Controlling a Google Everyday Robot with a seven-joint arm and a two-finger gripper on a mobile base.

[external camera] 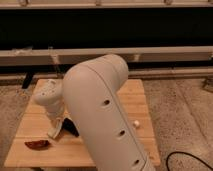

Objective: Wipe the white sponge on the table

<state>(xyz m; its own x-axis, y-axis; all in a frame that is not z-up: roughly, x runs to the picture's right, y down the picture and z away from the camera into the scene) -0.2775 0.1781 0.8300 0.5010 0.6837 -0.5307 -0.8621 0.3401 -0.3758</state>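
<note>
The table [135, 97] is a light bamboo top of glued strips. My large white arm [107, 120] crosses the foreground and hides the table's middle. My gripper [55, 131] hangs from the white wrist [49, 97] at the table's left and points down, its tip at the table top. A small cream piece [53, 134] at that tip looks like the white sponge, resting on the wood. How the gripper holds it is hidden.
A flat black piece [70, 128] lies just right of the gripper tip. A dark red-brown object [37, 144] lies at the front left corner. A small white bit [136, 123] sits right of the arm. Speckled floor surrounds the table; a black cable [187, 159] lies at the front right.
</note>
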